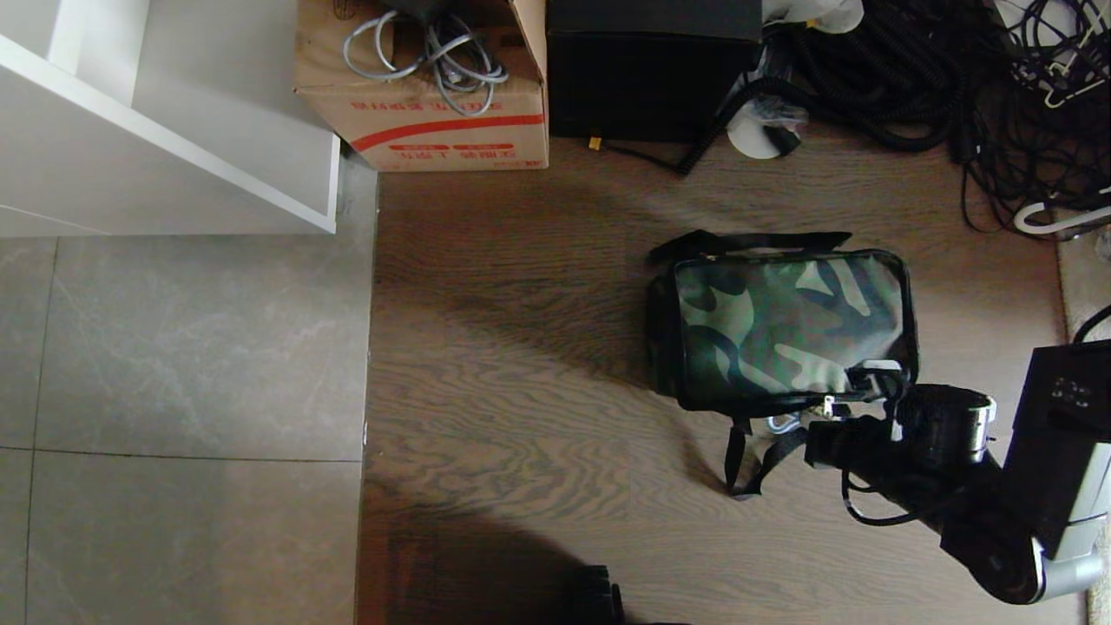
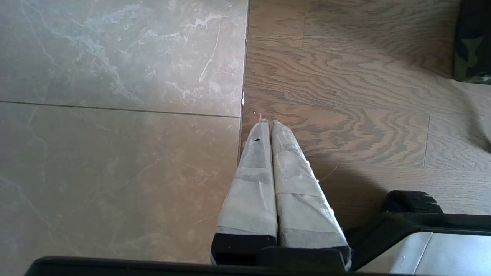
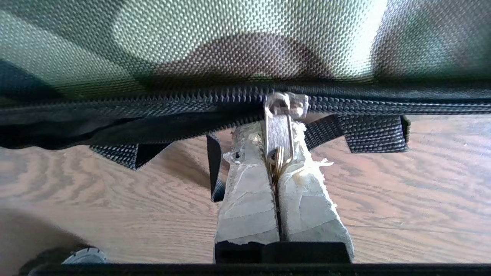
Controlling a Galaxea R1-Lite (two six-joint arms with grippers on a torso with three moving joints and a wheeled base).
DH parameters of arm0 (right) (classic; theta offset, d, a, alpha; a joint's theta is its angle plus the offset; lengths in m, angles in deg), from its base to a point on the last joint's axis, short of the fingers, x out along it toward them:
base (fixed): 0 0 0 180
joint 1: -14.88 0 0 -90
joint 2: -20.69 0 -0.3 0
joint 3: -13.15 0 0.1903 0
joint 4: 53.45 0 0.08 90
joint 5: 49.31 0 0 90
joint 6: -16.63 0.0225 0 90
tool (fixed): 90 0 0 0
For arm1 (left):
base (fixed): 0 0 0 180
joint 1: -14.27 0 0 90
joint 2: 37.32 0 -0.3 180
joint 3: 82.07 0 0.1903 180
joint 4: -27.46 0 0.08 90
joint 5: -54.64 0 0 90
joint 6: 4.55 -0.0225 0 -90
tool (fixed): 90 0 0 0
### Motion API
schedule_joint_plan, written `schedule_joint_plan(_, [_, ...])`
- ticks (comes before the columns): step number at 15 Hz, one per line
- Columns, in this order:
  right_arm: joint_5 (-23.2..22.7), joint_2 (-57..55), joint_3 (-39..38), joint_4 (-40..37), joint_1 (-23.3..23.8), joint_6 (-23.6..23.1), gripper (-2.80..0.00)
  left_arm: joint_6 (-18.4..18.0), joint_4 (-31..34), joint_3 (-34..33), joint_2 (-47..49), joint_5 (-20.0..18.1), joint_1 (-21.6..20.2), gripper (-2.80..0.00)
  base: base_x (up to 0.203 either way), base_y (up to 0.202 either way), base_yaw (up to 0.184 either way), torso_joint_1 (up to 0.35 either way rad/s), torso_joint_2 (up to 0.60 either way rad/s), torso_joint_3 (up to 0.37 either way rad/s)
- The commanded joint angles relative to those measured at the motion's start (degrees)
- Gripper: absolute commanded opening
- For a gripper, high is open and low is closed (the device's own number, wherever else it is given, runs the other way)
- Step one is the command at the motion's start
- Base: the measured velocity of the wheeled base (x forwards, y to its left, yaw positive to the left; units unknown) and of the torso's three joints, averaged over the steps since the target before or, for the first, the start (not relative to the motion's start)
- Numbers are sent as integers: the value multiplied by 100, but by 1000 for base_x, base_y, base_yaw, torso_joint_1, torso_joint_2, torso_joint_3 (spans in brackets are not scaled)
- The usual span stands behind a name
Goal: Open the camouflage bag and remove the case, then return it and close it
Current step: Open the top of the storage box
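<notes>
On the left, over the tile-and-wood floor (image 2: 115, 134), the left gripper (image 2: 267, 122) hangs with fingers pressed together, empty. Mid-floor lies the camouflage bag (image 1: 781, 325), cardboard box (image 1: 434, 104) and cables (image 1: 911, 69) behind. Rightward, only the wrist view shows the right gripper (image 3: 277, 153) pinching what seems the zipper pull (image 3: 279, 130).

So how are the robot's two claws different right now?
The right claw is at the camouflage bag's near edge, while the left claw hangs over bare floor beside the bag.
The right claw pinches the metal zipper pull; the left claw holds nothing.
Both are shut, and both have fingers wrapped in pale tape.
</notes>
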Motion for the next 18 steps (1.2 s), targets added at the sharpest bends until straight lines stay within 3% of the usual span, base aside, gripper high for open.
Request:
schedule_joint_plan(1, [-4,236,-40,48,76,2,-280,2,-1,0,9,0,0,-280,0,0,0,0,0,0])
schedule_joint_plan(7, [-15,879,-113,-941,340,73,-280,2,-1,0,9,0,0,-280,0,0,0,0,0,0])
schedule_joint_plan(15, [-222,1313,-222,-1204,460,200,-280,2,-1,0,9,0,0,-280,0,0,0,0,0,0])
schedule_joint_plan(18, [-651,1367,-211,-1228,755,200,-280,2,-1,0,9,0,0,-280,0,0,0,0,0,0])
